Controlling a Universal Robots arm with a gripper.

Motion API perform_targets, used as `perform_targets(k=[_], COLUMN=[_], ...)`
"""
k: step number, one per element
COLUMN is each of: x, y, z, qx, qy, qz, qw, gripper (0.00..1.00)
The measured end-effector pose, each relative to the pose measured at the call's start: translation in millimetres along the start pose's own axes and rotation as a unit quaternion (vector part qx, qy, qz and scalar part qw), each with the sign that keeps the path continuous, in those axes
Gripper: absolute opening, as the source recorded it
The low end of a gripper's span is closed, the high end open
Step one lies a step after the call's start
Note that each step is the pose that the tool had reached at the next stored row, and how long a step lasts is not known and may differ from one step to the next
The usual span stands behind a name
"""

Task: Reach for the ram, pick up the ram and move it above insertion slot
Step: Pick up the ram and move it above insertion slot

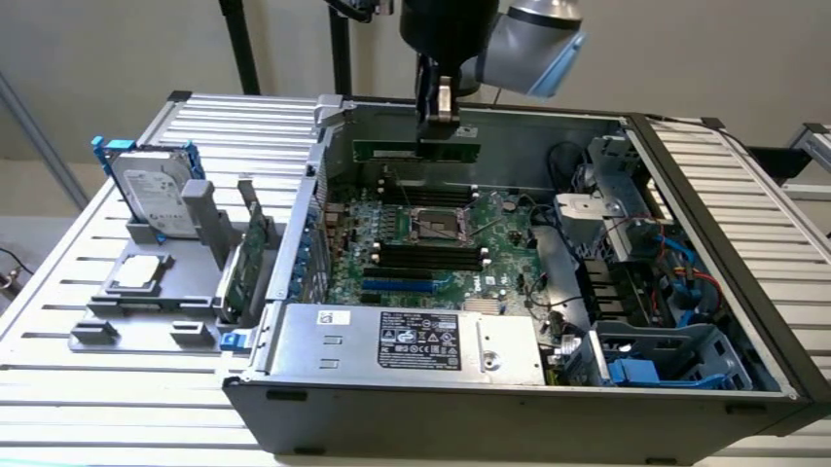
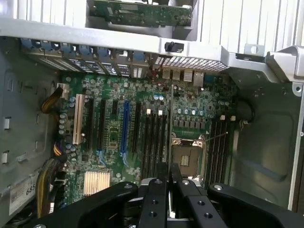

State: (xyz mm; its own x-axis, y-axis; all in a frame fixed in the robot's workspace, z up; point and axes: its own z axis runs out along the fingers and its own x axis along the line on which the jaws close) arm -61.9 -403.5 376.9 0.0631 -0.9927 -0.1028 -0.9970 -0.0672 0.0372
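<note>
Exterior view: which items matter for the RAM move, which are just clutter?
Job:
- thin green RAM stick, held in the end effector over the open case
- green motherboard with black memory slots

Lying about:
- silver hard drive in grey stand
- green expansion card
- grey power supply

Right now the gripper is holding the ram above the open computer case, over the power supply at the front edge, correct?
Not quite. The gripper does hold the ram above the open computer case, but over the motherboard near the case's far wall, not over the power supply at the front edge. The exterior view shows this.
</note>
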Motion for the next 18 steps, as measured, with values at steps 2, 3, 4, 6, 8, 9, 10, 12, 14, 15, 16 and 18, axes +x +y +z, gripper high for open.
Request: perform_targets(k=[2,3,4,6,8,9,10,12,14,15,16,18], x=[-1.4,-2.0,-2.3,-2.6,-2.6,-2.6,-2.7,-2.8,-2.9,-2.9,-2.9,-2.9], y=[-6.5,-9.0,-10.9,-12.9,-13.7,-14.2,-14.6,-15.1,-15.3,-15.3,-15.3,-15.3], z=[0.7,0.9,1.0,1.2,1.4,1.4,1.4,1.4,1.5,1.4,1.4,1.4], qx=[0.0001,0.0002,0.0003,0.001,0.0018,0.0022,0.0025,0.0027,0.0027,0.0027,0.0028,0.0028], qy=[0.0002,0.0003,0.0005,0.001,0.0019,0.0029,0.0041,0.008,0.0109,0.0109,0.011,0.011], qz=[0.001,0.002,0.004,0.01,0.019,0.024,0.027,0.032,0.033,0.033,0.033,0.033], qw=[1.0,1.0,1.0,0.9999,0.9998,0.9997,0.9996,0.9995,0.9994,0.9994,0.9994,0.9994], gripper=[0.13,0.13,0.13,0.13,0.13,0.13,0.13,0.13,0.13,0.13,0.13,0.13])
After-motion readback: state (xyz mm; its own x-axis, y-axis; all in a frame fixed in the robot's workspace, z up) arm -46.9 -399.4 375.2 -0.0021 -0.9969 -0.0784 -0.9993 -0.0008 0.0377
